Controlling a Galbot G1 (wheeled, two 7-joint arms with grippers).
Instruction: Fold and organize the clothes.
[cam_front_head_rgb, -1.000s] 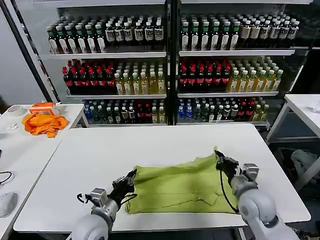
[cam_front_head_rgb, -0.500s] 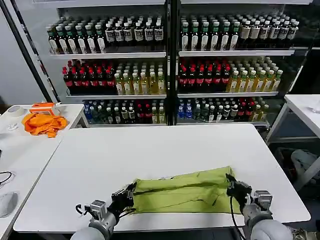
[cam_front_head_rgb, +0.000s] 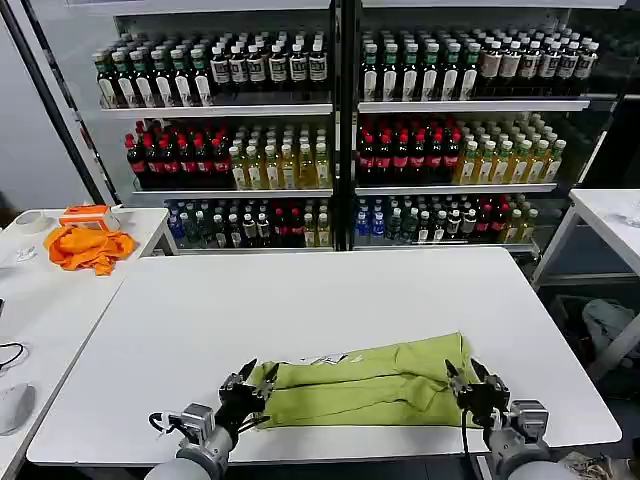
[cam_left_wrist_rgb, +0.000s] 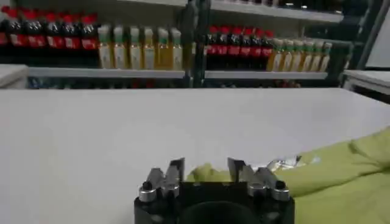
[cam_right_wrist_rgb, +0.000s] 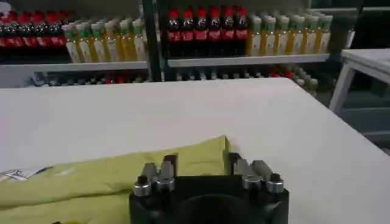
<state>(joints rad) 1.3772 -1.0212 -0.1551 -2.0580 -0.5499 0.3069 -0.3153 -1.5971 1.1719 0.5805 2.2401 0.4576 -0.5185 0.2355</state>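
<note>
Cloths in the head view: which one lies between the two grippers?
The lime-green T-shirt on the near table, folded lengthwise; the orange cloth sits crumpled on the side table.

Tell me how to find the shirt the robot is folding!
Look at the big white table in front of the drink shelves. Near its front edge, between the left pincer and right pincer, lies the T-shirt. It's lime green and folded long, unlike the orange cloth on the side table.

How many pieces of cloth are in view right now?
2. The lime-green soft-fabric T-shirt lies folded near the front edge of the white table, between the left pincer and the right pincer. A smaller bright orange cloth sits crumpled on the side table at far left.
</note>
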